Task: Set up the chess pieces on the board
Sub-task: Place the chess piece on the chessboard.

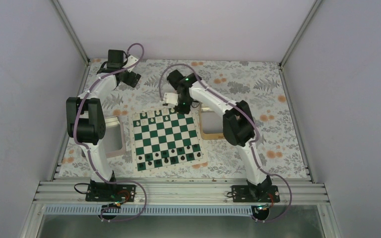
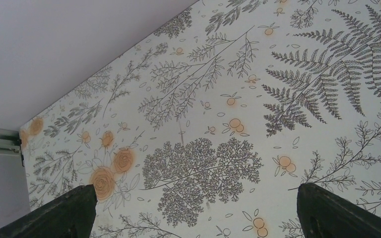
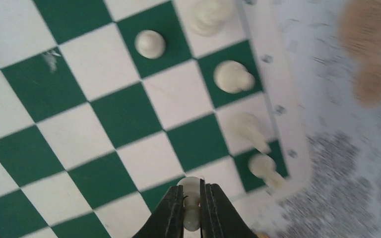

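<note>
The green and white board lies in the middle of the table. Several white chess pieces stand along its far rows; dark pieces line the near rows. My right gripper hangs over the board's far right part. In the right wrist view it is shut on a cream pawn, held above the board near its edge. Other white pieces stand on squares beyond. My left gripper is open and empty over the far left tablecloth, fingers wide apart.
A tan tin sits right of the board, partly under the right arm. A grey tray sits left of the board, behind the left arm. The floral tablecloth covers the table; white walls close it in.
</note>
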